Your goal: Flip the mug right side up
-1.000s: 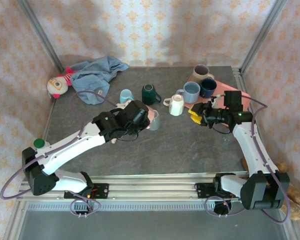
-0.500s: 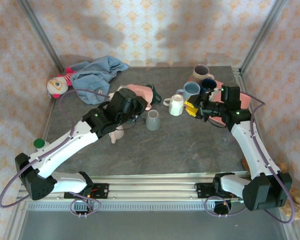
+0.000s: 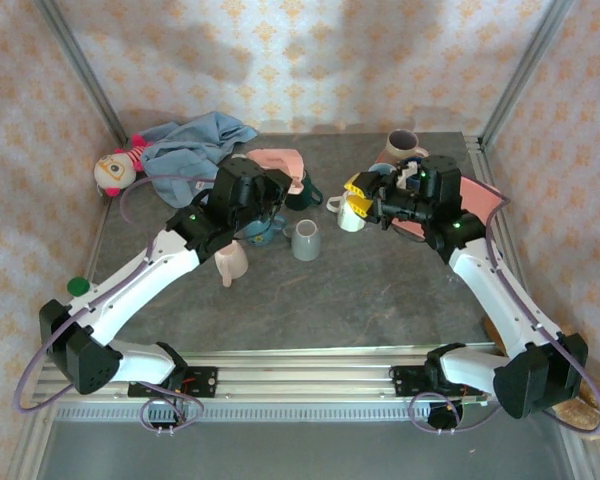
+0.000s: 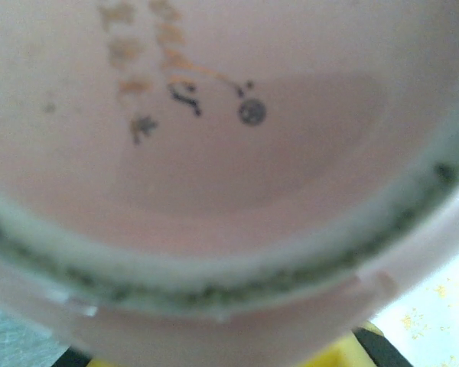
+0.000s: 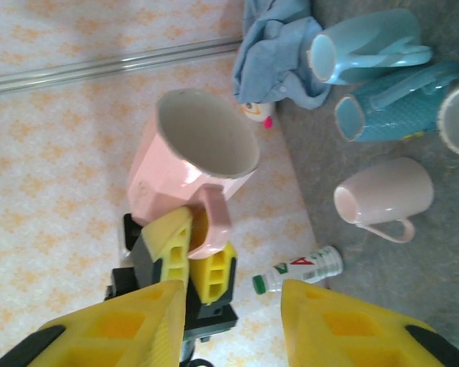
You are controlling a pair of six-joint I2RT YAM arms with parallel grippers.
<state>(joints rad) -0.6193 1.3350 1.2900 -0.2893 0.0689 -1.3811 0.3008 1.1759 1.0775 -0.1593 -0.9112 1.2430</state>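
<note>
Status: pink mug [image 3: 278, 160] is off the counter [image 3: 380, 290], held in the air over the cluster of blue mugs. It is tilted roughly on its side, mouth open toward the right wrist camera.

Left end effector [image 5: 195, 248] is pinching the pink mug by its handle, one yellow finger on each side.

Right end effector [image 3: 362, 194] has its fingers spread and holds nothing. It hangs high above the white mug [image 3: 352, 212].

Writing: the left wrist view shows orange and black marks on a pink surface, possibly the mug's base. They are too blurred to read. The small green-capped bottle [image 5: 298, 269] has a printed label that is not legible at this size.

On the counter a grey mug [image 3: 305, 240] sits mouth-down near centre, and a pale pink mug [image 5: 382, 200] stands mouth-down too. A blue cloth [image 3: 195, 145] and a plush doll [image 3: 115, 170] sit in the far left corner.
</note>
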